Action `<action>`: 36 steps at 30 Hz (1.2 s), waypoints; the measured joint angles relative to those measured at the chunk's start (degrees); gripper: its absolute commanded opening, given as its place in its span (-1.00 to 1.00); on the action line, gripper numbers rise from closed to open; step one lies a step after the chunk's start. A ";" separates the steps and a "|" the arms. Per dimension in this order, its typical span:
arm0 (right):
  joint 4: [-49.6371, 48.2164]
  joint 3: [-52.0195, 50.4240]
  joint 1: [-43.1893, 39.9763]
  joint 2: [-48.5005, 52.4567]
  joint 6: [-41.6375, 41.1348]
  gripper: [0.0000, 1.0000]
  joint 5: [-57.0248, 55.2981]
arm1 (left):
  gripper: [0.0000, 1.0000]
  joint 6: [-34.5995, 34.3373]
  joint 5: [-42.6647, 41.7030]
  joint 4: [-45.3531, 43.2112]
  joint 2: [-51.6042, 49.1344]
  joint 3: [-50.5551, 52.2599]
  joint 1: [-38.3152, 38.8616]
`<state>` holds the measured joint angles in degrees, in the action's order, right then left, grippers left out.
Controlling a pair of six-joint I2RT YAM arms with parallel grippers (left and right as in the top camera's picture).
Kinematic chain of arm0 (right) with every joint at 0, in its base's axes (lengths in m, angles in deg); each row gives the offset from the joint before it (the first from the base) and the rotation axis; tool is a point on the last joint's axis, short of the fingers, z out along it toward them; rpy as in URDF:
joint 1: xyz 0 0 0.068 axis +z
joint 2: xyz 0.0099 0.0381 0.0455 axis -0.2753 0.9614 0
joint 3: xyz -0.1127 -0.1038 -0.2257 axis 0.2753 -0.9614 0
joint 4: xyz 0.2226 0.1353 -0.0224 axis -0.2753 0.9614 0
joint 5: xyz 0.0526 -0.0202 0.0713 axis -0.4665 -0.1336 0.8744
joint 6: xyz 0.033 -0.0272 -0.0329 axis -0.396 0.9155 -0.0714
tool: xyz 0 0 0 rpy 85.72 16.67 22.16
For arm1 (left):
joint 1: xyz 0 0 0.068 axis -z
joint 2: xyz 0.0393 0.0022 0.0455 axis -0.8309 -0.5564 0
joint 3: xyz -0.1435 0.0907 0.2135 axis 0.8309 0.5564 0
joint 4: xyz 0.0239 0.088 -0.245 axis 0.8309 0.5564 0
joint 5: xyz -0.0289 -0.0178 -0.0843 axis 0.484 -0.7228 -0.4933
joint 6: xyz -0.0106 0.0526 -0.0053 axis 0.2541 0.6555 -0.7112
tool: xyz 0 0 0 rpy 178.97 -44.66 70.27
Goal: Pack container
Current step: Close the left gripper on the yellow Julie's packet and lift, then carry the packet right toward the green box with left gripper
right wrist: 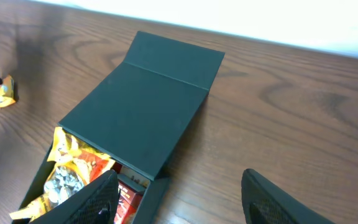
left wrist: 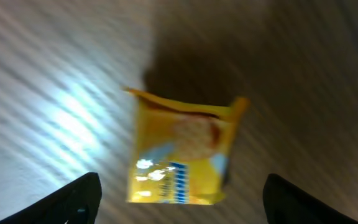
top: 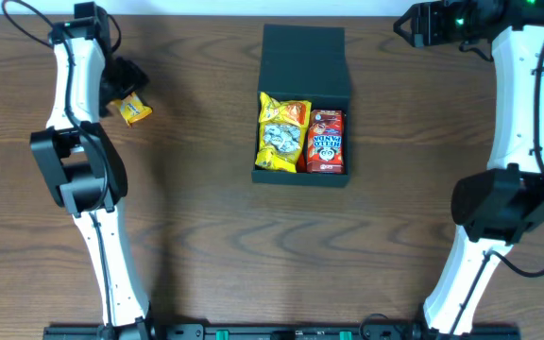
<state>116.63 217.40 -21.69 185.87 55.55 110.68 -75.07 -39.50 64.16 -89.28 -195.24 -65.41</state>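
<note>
White-shelled left arm (top: 69,85) and right arm (top: 518,104) — bulky black joints, thin black cables, black fingers (left wrist: 82,196).

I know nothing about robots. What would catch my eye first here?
First, the matte dark teal-black cardboard box in the middle of the wooden table. Its lid flap is open, and a yellow snack bag and a red Hello Panda packet sit side by side inside. Next, the small yellow packet lying on the table at the left, with the left gripper open over it.
</note>
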 measured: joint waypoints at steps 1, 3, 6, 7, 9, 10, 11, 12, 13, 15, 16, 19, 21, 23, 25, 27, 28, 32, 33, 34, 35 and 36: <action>0.00 -0.02 0.00 0.00 0.00 0.27 0.00 | 0.69 -0.09 -0.31 -0.17 0.00 0.15 0.22; 0.00 0.00 0.00 0.00 0.00 0.27 0.04 | 0.71 -0.42 -0.96 -0.46 0.00 0.17 0.57; 0.00 0.00 0.00 0.00 0.00 0.27 0.17 | 0.70 -0.66 -1.51 -0.76 0.00 0.24 0.72; 0.00 -0.02 0.00 0.00 0.00 0.28 0.22 | 0.69 -0.66 -1.49 -0.79 0.00 0.39 0.70; 0.00 0.00 0.00 0.00 0.00 0.28 0.31 | 0.69 -0.68 -1.51 -0.76 0.00 1.14 0.68; 0.00 -0.02 0.00 0.00 0.00 0.28 0.39 | 0.69 -0.68 -1.51 -0.83 0.00 1.57 0.66; 0.00 -0.02 0.00 0.00 0.00 0.29 0.42 | 0.69 -0.68 -1.51 -0.76 0.00 2.03 0.63; 0.00 -0.02 0.00 0.00 0.00 0.29 0.42 | 0.69 -0.68 -1.51 -0.72 -0.02 2.34 0.63; -0.02 0.00 0.00 -0.02 0.00 0.29 0.42 | 0.69 -0.68 -1.51 -0.87 -0.02 2.60 0.63; -0.04 0.00 0.00 0.00 0.00 0.29 0.44 | 0.68 -0.70 -1.51 -0.92 -0.02 2.75 0.63; -0.07 -0.02 0.00 0.00 0.00 0.29 0.44 | 0.68 -0.76 -1.51 -0.94 -0.02 2.75 0.63; -0.11 0.00 0.00 0.00 0.00 0.29 0.44 | 0.66 -0.83 -1.51 -0.92 -0.04 2.78 0.63; -0.11 -0.02 0.00 0.00 0.00 0.28 0.44 | 0.65 -0.85 -1.51 -0.90 -0.37 2.78 0.63; -0.13 -0.02 0.00 0.00 0.00 0.29 0.44 | 0.61 -0.85 -1.51 -0.90 -0.94 2.78 0.63; -0.13 -0.02 0.00 0.00 0.00 0.29 0.44 | 0.57 -0.87 -1.51 -0.87 -1.55 2.78 0.63; -0.13 -0.02 0.00 0.00 0.00 0.29 0.44 | 0.56 -0.85 -1.51 -0.90 -1.84 2.80 0.63; -0.13 0.00 0.00 0.00 0.00 0.29 0.44 | 0.54 -0.85 -1.51 -0.94 -1.86 2.80 0.61; -0.13 -0.02 0.00 0.00 0.00 0.28 0.44 | 0.45 -0.90 -1.51 -1.31 -1.88 2.80 0.37; -0.11 0.00 0.00 0.00 0.00 0.29 0.44 | 0.42 -0.87 -1.51 -1.38 -1.90 2.80 0.28; -0.07 -0.02 0.00 0.00 0.00 0.28 0.44 | 0.40 -0.87 -1.49 -1.42 -1.92 2.80 0.22; -0.04 -0.02 0.00 0.00 0.02 0.28 0.44 | 0.35 -0.85 -1.49 -1.51 -1.92 2.80 0.20; -0.04 0.00 0.00 0.00 0.00 0.28 0.44 | 0.29 -0.90 -1.51 -1.70 -1.95 2.80 0.09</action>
<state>116.59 217.40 -21.69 185.87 55.55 111.12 -75.97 -41.00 62.46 -91.22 -192.45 -65.32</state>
